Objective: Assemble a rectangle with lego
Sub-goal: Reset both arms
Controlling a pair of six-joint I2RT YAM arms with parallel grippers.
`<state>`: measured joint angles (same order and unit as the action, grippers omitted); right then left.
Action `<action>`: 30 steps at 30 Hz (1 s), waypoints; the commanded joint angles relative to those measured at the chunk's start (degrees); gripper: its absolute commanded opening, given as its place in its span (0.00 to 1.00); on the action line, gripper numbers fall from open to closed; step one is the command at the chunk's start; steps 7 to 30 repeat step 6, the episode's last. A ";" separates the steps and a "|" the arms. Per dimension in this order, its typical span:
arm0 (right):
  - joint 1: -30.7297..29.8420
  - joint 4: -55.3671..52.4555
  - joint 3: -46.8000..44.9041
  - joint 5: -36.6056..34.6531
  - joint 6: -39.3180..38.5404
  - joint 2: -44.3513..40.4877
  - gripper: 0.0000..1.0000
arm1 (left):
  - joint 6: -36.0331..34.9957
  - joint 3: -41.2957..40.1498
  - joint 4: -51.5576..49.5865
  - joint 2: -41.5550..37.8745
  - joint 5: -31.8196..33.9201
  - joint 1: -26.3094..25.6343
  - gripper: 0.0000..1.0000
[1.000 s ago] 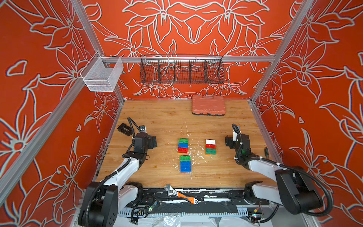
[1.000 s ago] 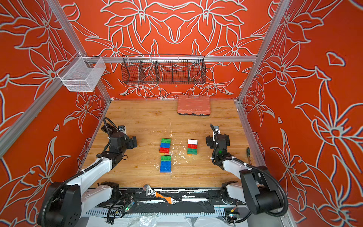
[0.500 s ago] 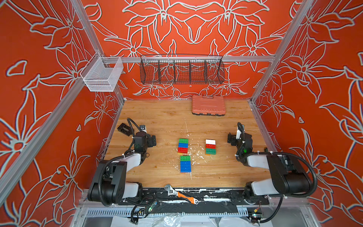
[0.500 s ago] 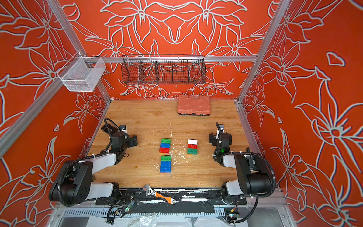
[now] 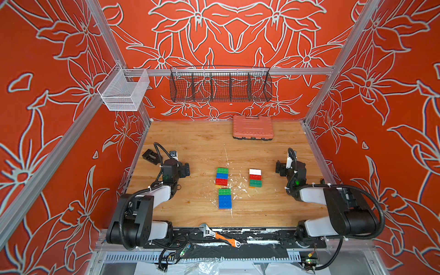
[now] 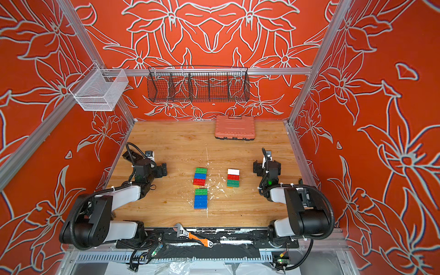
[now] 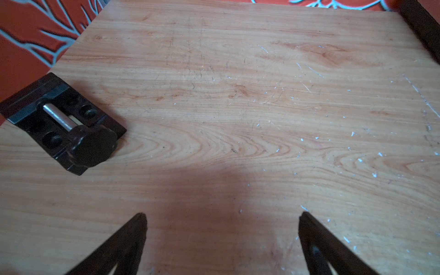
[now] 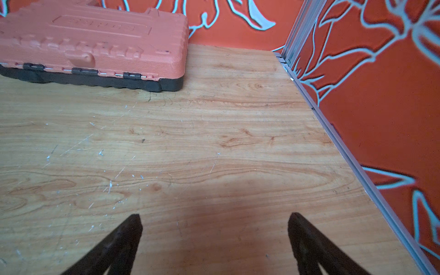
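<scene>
Three lego stacks lie mid-table in both top views. One is green, blue and red (image 5: 222,176) (image 6: 200,176). Just nearer lies a green and blue one (image 5: 224,198) (image 6: 200,198), and to the right a white, red and green one (image 5: 255,178) (image 6: 233,178). My left gripper (image 5: 175,167) (image 6: 150,167) (image 7: 222,215) rests low at the left, well apart from the stacks, open over bare wood. My right gripper (image 5: 290,167) (image 6: 266,167) (image 8: 214,215) sits at the right side, also open with nothing between its fingers. No brick shows in either wrist view.
A salmon-pink ribbed case (image 5: 252,127) (image 8: 90,42) lies at the back right. A small black vise (image 5: 151,156) (image 7: 64,126) sits by the left wall beside my left gripper. An orange-handled wrench (image 5: 220,237) lies on the front rail. A wire basket (image 5: 220,83) and a mesh bin (image 5: 123,91) hang on the walls.
Both arms have folded back toward their bases, elbows drawn in. The grippers have barely shifted and stay open. The lego stacks have not moved.
</scene>
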<state>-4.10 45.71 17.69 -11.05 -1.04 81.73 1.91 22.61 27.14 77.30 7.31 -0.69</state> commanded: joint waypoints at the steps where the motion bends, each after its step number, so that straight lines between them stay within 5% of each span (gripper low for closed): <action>1: 0.30 0.43 0.68 0.77 0.75 -0.60 0.98 | -0.42 0.94 0.92 0.09 -1.07 0.59 0.97; 30: 0.28 0.43 0.68 0.77 0.76 -0.75 0.98 | -0.42 0.69 1.16 -0.19 -1.16 0.61 0.97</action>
